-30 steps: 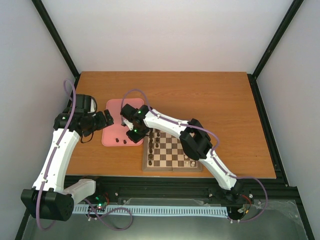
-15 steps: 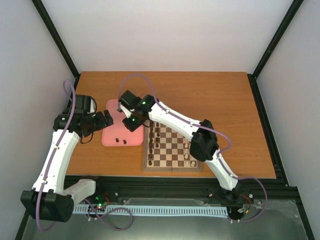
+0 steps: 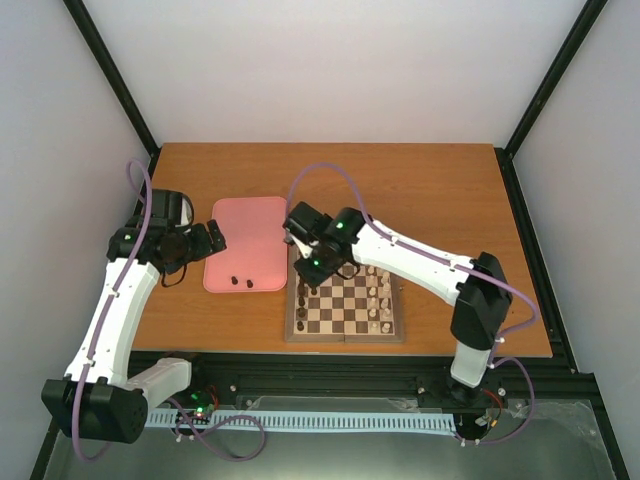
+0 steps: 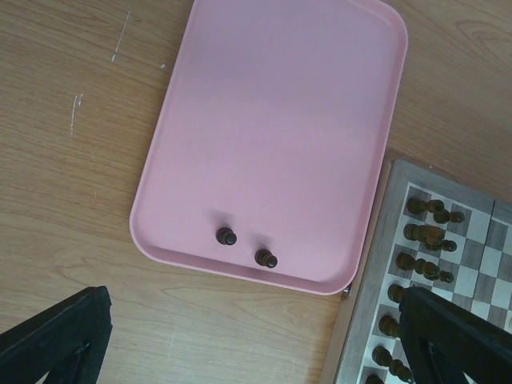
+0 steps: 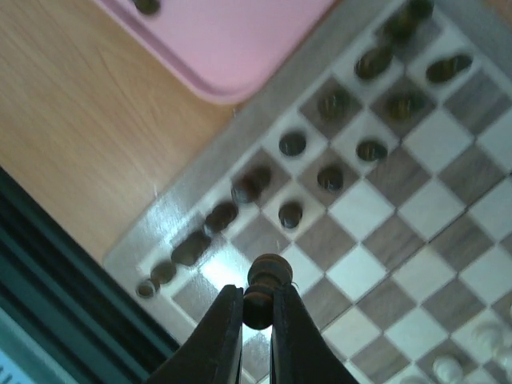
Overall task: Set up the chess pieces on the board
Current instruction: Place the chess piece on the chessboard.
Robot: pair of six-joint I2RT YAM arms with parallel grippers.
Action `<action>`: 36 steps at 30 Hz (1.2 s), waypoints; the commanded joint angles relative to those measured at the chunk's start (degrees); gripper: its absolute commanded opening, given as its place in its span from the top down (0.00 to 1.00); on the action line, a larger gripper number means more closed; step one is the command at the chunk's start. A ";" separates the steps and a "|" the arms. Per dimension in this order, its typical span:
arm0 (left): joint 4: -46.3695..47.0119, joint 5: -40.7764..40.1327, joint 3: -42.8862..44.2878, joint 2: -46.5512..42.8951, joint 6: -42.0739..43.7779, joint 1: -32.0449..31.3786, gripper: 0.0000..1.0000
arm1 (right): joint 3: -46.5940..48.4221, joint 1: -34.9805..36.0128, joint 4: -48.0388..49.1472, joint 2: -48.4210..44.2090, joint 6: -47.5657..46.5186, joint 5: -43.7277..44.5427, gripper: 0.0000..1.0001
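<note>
Right gripper [image 5: 257, 302] is pinching a small dark brown wooden chess piece [image 5: 269, 272] by its neck, long axis running out past the fingertips. Straight beneath, the square checkered wooden chessboard [image 5: 364, 212] is showing a bare square. Placed dark pieces [image 5: 290, 214] are crowding just beyond, with the board edge close beside. Left gripper [image 4: 252, 328], spread wide, is hovering near two leftover pieces [image 4: 226, 236] on the pink rectangular tray [image 4: 280, 120].

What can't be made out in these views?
- Top view: the right arm covers the board's far left corner and its squares.
- Right wrist view: the standing chess pieces are too blurred to identify.
- Left wrist view: the bottom edge cuts off the fingers of the left end effector.
</note>
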 commanded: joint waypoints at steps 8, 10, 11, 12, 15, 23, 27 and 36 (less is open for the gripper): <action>1.34 -1.15 -1.01 0.48 -0.08 0.32 0.00 | -15.39 1.04 9.74 -5.83 5.16 -2.74 0.96; 1.16 -1.34 -0.95 0.33 -0.08 0.27 0.00 | -15.88 1.26 10.43 -4.99 4.77 -2.97 0.96; 1.18 -1.44 -0.93 0.23 -0.07 0.29 0.00 | -16.18 1.34 11.08 -4.77 4.62 -3.17 0.96; 1.05 -1.48 -0.86 0.21 -0.19 0.31 0.00 | -16.42 1.36 11.53 -4.42 4.48 -3.35 0.96; 0.92 -1.31 -0.75 0.07 -0.16 0.31 0.00 | -16.67 1.35 12.09 -2.93 3.94 -3.81 0.96; 0.46 -1.57 -1.08 -0.06 0.32 0.27 0.00 | -17.27 1.54 13.12 -0.32 3.68 -4.43 0.95; 0.56 -1.48 -1.23 0.11 0.45 0.31 0.00 | -17.76 1.54 13.41 0.29 3.73 -4.62 0.95; 0.50 -1.53 -1.36 0.23 0.88 0.30 0.00 | -18.34 1.52 13.96 1.99 3.52 -3.92 0.94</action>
